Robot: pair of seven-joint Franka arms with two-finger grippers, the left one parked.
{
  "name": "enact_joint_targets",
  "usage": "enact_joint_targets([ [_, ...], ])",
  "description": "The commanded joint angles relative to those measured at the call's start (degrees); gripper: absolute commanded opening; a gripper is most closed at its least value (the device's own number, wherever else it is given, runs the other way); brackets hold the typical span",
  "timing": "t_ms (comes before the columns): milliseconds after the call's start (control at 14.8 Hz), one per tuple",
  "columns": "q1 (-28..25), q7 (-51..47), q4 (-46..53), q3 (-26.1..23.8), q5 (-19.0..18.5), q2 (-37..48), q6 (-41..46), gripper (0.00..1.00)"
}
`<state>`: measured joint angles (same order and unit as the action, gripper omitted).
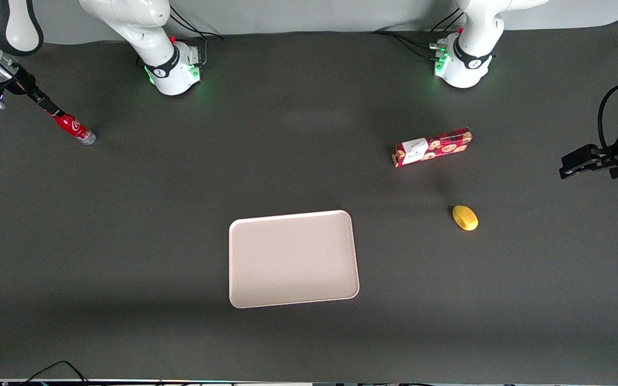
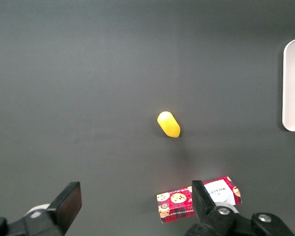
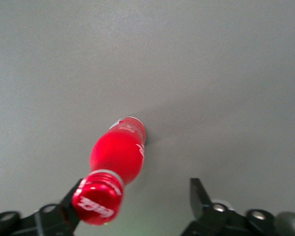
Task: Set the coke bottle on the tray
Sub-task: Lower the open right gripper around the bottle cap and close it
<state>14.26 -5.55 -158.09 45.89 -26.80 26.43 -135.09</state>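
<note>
Misalignment is the main hazard: the gripper (image 3: 135, 194) hovers at the working arm's end of the table with its fingers (image 3: 199, 194) spread wide and holding nothing, and the coke bottle (image 3: 119, 156) is not centred in the gap. Its red cap sits right against one finger, possibly touching it, while the other finger stands well apart from it. The bottle appears to stand on its silvery base on the table, just under the fingers. If the fingers close from here, the near one would probably sweep in and push the cap sideways before the grasp is square. That could tip such a slim, tall bottle and let it roll off across the table. A pinch on the cap alone also looks weak; the bottle could swing or slip during a long carry. The tray (image 1: 293, 257) lies well apart from the fingers, nearer the front camera and toward the parked arm's end, so any poor hold has plenty of travel in which to fail. The patterned box (image 1: 432, 147) and the yellow object (image 1: 464, 217) lie farther off and seem unlikely to interfere.
</note>
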Motion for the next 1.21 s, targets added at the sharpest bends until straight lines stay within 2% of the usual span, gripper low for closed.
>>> enact_joint_targets([
  [0,-0.6,-1.3,-0.3,1.0,-1.6,-0.6,-1.6,0.64],
  [135,-0.6,-1.3,-0.3,1.0,-1.5,-0.6,-1.6,0.35],
  [270,-1.2,-1.3,-0.2,1.0,-1.6,-0.6,-1.6,0.0],
  [675,-4.5,-2.0,0.9,0.6,-1.6,-0.7,-0.8,0.0],
  [944,-7.5,-2.4,5.6,0.1,-1.1,-0.1,7.4,0.0],
  [1147,-7.5,-2.4,5.7,-0.1,-1.1,0.0,7.5,0.0],
])
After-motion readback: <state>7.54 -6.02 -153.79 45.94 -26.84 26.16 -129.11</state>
